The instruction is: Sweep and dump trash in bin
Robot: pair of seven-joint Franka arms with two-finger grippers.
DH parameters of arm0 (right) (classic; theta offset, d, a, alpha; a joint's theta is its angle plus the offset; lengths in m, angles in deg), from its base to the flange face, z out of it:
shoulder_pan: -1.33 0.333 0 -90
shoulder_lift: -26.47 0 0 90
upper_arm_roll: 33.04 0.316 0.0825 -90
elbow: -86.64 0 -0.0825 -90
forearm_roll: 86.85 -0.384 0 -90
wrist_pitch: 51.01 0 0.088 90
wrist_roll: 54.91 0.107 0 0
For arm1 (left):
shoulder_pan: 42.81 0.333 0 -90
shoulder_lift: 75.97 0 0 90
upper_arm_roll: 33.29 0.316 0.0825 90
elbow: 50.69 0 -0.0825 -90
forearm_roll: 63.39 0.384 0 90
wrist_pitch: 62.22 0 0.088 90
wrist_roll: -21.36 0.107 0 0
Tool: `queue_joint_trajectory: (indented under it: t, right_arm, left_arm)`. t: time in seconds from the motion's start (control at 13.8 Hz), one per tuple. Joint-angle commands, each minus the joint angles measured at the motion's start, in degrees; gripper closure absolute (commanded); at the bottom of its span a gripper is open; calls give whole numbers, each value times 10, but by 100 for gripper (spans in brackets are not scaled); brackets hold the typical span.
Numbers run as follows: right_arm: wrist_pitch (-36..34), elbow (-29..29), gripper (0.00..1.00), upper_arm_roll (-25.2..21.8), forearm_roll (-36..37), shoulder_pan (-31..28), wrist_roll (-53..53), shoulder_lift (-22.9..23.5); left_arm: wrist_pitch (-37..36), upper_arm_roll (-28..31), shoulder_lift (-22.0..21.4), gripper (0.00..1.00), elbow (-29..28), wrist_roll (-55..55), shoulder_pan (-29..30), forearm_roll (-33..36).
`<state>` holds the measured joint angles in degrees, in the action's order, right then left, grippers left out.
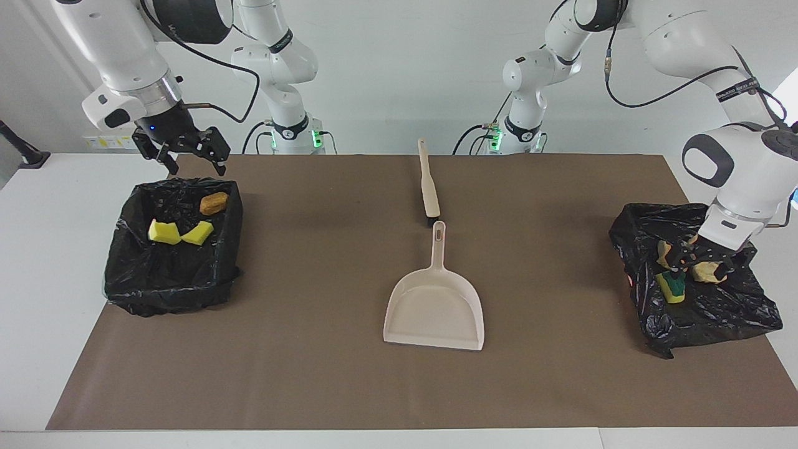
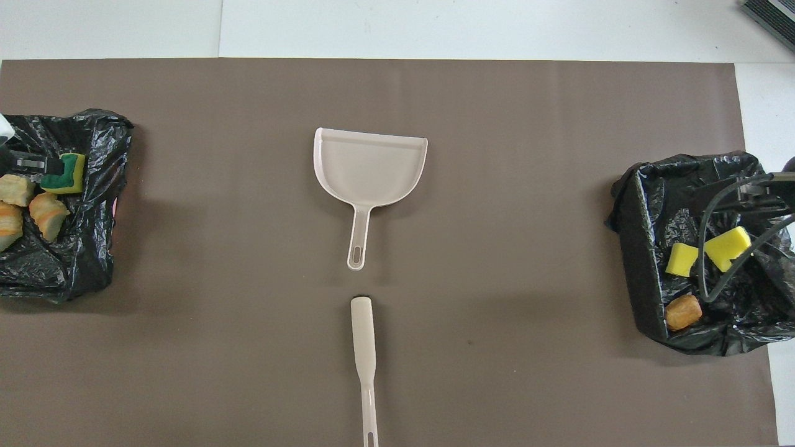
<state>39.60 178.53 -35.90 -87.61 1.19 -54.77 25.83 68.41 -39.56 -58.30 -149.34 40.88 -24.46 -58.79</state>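
The trash lies in two black-bagged bins. In the bin [image 1: 717, 321] at the left arm's end are a green-and-yellow sponge [image 1: 673, 286] [image 2: 65, 174] and tan bread-like lumps [image 1: 709, 272] [image 2: 48, 214]. My left gripper [image 1: 697, 257] hangs open just above them, holding nothing, with the sponge loose beside one finger. The bin [image 1: 124, 290] [image 2: 640, 248] at the right arm's end holds two yellow sponge bits [image 1: 164, 232] [image 2: 682, 259] and a brown lump [image 1: 214, 203] [image 2: 683, 311]. Over its side away from the robots my right gripper [image 1: 187, 149] waits open and empty.
A beige dustpan [image 1: 436, 305] [image 2: 369, 164] lies mid-table on the brown mat [image 1: 312, 349], handle toward the robots. The beige brush [image 1: 429, 187] [image 2: 363, 347] lies in line with it, nearer to the robots. A cable [image 2: 714, 248] hangs over the bin at the right arm's end.
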Motion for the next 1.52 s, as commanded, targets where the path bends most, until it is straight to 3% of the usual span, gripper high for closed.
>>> queue_joint_trajectory:
  t: [0.0, 0.36, 0.72, 1.08, 1.45]
  right_arm:
    - [3, 12, 0, 1, -9, -2, -1, -9]
    - [4, 12, 0, 1, -9, -2, -1, -9]
    - [3, 12, 0, 1, -8, -2, -1, -10]
    - [4, 12, 0, 1, -8, -2, -1, -9]
    - [3, 12, 0, 1, -9, -2, -1, -9]
  left_arm:
    - [-61, -4, -62, 0, -4, -6, -7, 0]
    - [-192, -9, -155, 0, 5, -18, -38, -86]
    - [-343, -9, -219, 0, -2, -76, -69, -90]
    - [-393, -8, -255, 0, 0, -79, -67, -90]
    - [-395, -9, -258, 0, -1, -102, -77, -90]
